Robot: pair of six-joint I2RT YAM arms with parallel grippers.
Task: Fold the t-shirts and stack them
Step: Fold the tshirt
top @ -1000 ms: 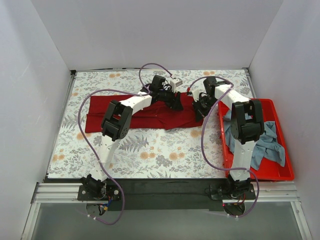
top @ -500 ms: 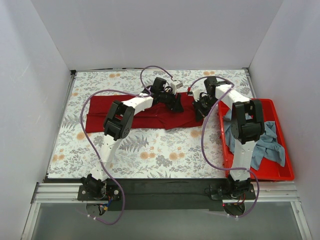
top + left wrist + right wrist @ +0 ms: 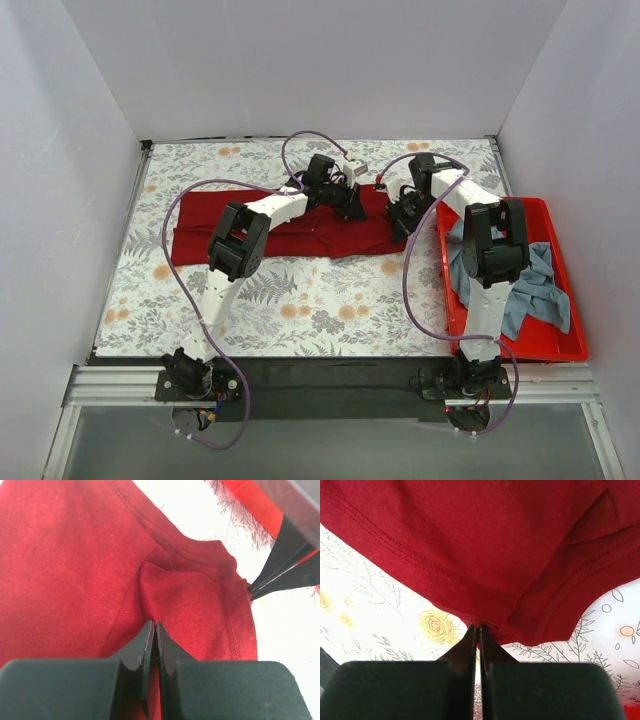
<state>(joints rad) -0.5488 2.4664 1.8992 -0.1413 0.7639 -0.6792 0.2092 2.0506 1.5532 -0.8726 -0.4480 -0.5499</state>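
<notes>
Near right, the blue shirt lies crumpled in the bin. Farther out, the red shirt lies in a long band across the table. At its right end the left gripper, open a second ago, now pinches a raised crease. The right gripper stays clamped on the hem, so both hold the cloth for a fold.

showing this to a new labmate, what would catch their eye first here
The dark red t-shirt lies stretched long across the flowered table. The left gripper and right gripper are both pinched shut on its end nearest the bin. Next comes the bright red bin at the table's right edge, holding a crumpled grey-blue t-shirt.
</notes>
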